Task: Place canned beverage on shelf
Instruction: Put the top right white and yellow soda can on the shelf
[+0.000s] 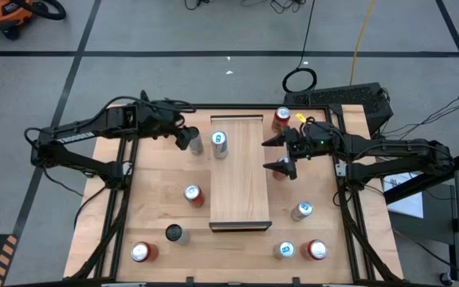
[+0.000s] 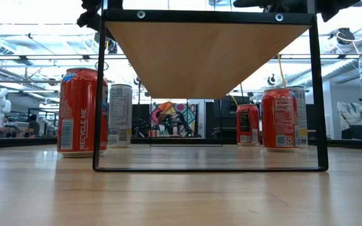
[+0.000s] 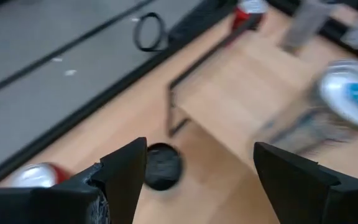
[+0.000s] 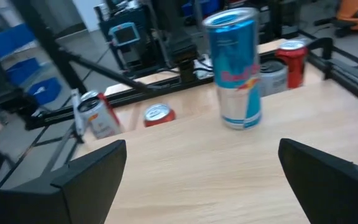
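Wooden tabletop (image 1: 154, 215) – shelf (image 1: 241, 175) holds one can (image 1: 219, 144) – both tools' fingers apart, empty

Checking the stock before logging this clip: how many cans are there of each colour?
Red cans: 5
Silver cans: 3
Black cans: 2
Total: 10 seen from above; the arms may hide more.
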